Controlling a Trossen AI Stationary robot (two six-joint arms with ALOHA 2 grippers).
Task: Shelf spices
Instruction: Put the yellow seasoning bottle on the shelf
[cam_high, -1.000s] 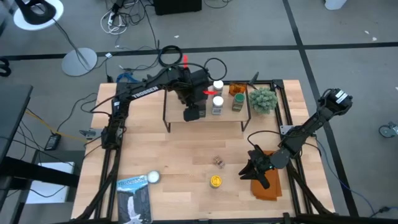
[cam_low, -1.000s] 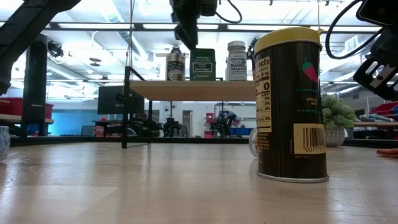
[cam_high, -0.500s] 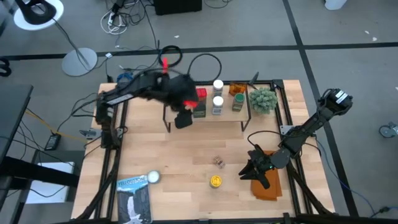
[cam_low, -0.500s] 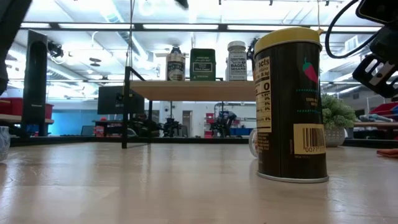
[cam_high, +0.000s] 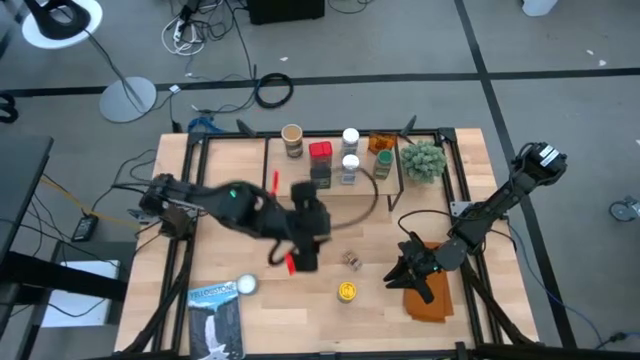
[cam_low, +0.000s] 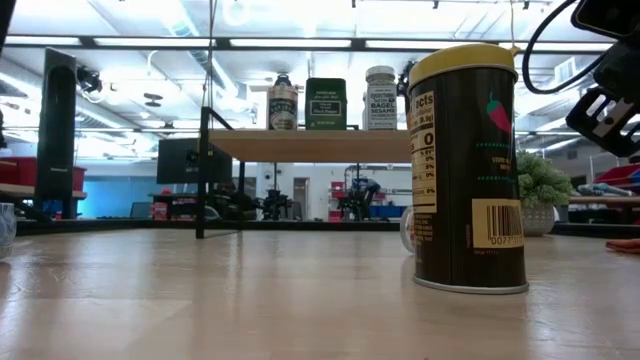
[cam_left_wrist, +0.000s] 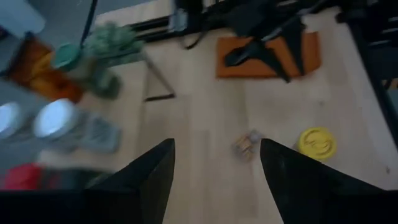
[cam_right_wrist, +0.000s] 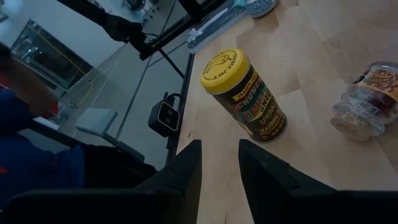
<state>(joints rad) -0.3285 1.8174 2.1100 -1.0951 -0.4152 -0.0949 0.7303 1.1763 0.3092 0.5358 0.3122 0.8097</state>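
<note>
With its fingers apart and empty, the left end effector (cam_high: 303, 238) hovers over the counter (cam_high: 250, 250) just beside the small clear jar (cam_high: 351, 260), nearer than the yellow-lidded spice jar (cam_high: 346, 291).

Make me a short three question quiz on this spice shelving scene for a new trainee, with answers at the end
1. True or false: the yellow-lidded jar already stands on the shelf.
2. What lies under the right tool?
A. an orange cloth
B. a blue booklet
C. the potted plant
3. Fill in: the left tool is empty, its fingers ____, above the bare table in front of the shelf.

Key
1. False: it stands on the table near the front edge, beside a small clear jar lying there.
2. A: the orange cloth.
3. open
</note>
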